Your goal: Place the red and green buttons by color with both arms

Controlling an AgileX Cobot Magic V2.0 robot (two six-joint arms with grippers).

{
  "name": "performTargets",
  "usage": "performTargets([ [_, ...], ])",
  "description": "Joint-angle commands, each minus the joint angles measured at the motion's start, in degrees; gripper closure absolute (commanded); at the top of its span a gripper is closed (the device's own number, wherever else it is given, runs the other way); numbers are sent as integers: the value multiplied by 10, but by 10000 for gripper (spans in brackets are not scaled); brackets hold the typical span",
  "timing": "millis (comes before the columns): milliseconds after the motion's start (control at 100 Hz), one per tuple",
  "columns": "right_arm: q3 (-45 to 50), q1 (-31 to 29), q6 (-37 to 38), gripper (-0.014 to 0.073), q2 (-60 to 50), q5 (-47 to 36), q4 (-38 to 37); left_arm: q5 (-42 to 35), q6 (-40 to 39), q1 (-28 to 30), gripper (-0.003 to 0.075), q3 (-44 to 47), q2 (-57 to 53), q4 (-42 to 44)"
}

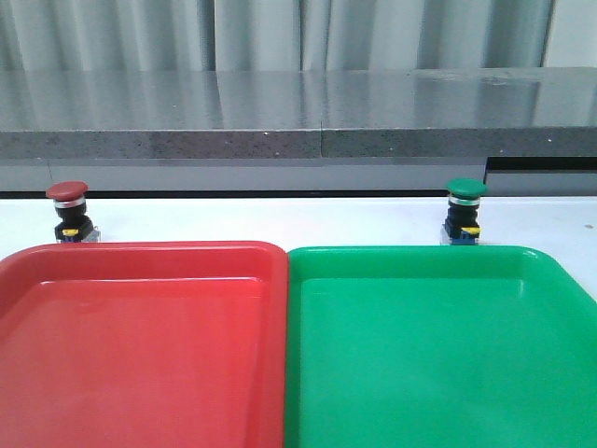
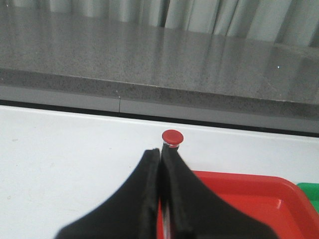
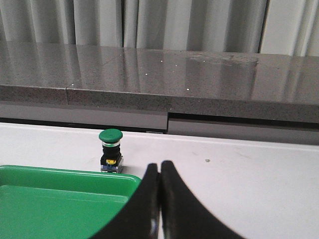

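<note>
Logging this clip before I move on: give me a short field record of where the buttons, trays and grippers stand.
red button: upright on the table, behind the red tray's far rim, not in it
green button: upright on the table, behind the green tray's far rim
red tray: holds nothing
green tray: holds nothing
left gripper: shut, holding nothing
right gripper: shut, holding nothing
sorting: not started

The white table [image 1: 280,219] carries a red tray [image 1: 140,345] at near left touching a green tray [image 1: 438,345] at near right. A red button [image 1: 68,213] stands just beyond the red tray's far rim, a green button [image 1: 465,211] just beyond the green tray's.
</note>
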Motion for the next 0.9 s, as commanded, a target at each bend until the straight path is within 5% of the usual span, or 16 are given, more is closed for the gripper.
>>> performTargets([
  [0,-8,-4,-2,704,-11,-43,0,22,-3,1,739,-74,62,8],
  [290,-8,-4,-2,704,-11,-43,0,162,-2,1,739,-228,216,50],
  [890,-8,-4,-2,704,-11,-43,0,165,-2,1,699,-241,267,50],
])
